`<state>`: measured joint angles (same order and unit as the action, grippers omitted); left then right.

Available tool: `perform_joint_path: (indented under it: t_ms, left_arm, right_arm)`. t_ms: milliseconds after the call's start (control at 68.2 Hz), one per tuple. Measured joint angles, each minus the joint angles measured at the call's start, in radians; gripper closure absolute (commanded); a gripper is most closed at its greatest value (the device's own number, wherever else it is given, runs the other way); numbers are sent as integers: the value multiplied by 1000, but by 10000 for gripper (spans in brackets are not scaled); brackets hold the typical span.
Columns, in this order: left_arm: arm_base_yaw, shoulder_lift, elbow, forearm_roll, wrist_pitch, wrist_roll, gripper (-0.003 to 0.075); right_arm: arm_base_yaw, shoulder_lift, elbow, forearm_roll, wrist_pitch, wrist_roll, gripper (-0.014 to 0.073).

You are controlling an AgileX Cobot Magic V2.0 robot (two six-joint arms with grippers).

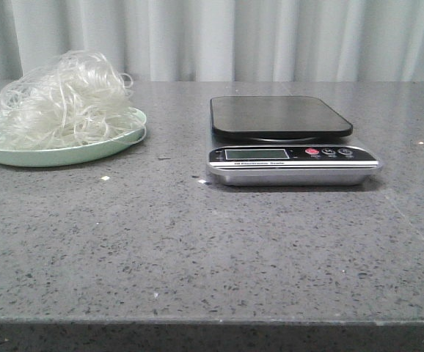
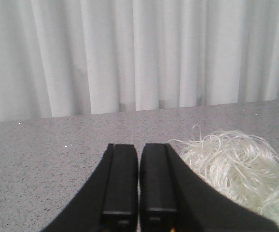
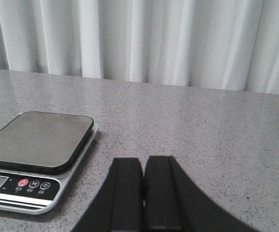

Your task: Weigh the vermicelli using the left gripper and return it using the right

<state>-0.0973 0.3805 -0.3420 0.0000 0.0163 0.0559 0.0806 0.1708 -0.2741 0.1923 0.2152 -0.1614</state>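
Observation:
The vermicelli (image 1: 61,99) is a fluffy whitish tangle heaped on a pale green plate (image 1: 120,144) at the far left of the table. It also shows in the left wrist view (image 2: 236,166), just beside my left gripper (image 2: 139,147), which is shut and empty above the table. A silver kitchen scale (image 1: 293,163) with a black weighing pan (image 1: 278,116) stands right of centre, its pan bare. In the right wrist view the scale (image 3: 33,145) lies beside my right gripper (image 3: 143,162), which is shut and empty. Neither gripper shows in the front view.
The grey speckled stone tabletop (image 1: 197,242) runs to a front edge near the camera. White curtains (image 1: 234,37) hang behind the table. A few small white crumbs (image 1: 105,177) lie between plate and scale.

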Motion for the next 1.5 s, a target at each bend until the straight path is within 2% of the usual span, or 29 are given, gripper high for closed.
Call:
perform_joint_path:
  t_ms: [807, 1277, 1497]
  left_arm:
    - [10, -47, 35, -6, 2, 0, 584]
    - [62, -380, 336, -10, 79, 0, 584]
    - [62, -385, 344, -10, 133, 0, 584]
  right_arm:
    - [0, 0, 0, 0, -2, 0, 442]
    - [0, 0, 0, 0, -2, 0, 442]
    - [0, 0, 0, 0, -5, 0, 442]
